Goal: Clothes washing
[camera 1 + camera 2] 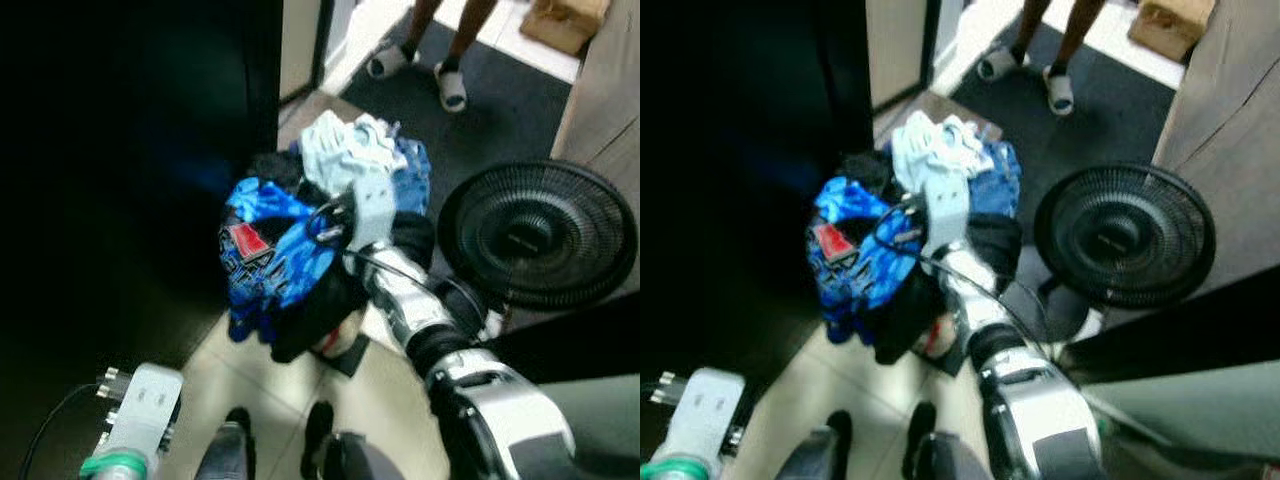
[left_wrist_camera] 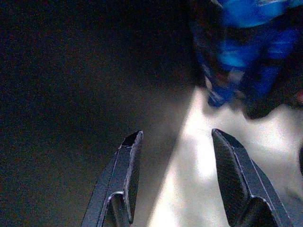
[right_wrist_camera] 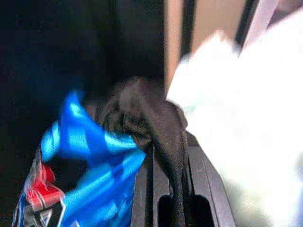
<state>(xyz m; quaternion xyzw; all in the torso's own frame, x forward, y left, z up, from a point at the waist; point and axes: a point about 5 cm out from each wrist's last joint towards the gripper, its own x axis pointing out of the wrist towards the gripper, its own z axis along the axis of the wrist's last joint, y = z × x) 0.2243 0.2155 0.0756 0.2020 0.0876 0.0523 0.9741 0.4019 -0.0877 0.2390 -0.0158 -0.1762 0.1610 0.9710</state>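
A bundle of clothes [image 1: 300, 240] is heaped above the tiled floor [image 1: 380, 400], bright blue printed fabric [image 3: 90, 161] on the robot's left, black cloth [image 3: 151, 118] in the middle, pale white-blue cloth [image 1: 345, 150] on top. The right hand [image 3: 170, 189] has its fingers closed narrow on the black cloth, the blue printed fabric hanging with it. A black fan [image 1: 540, 235] stands just beside it on the right. The left hand [image 2: 177, 179] hangs low, fingers wide apart, holding nothing. A person's feet in sandals [image 1: 420, 70] stand well beyond.
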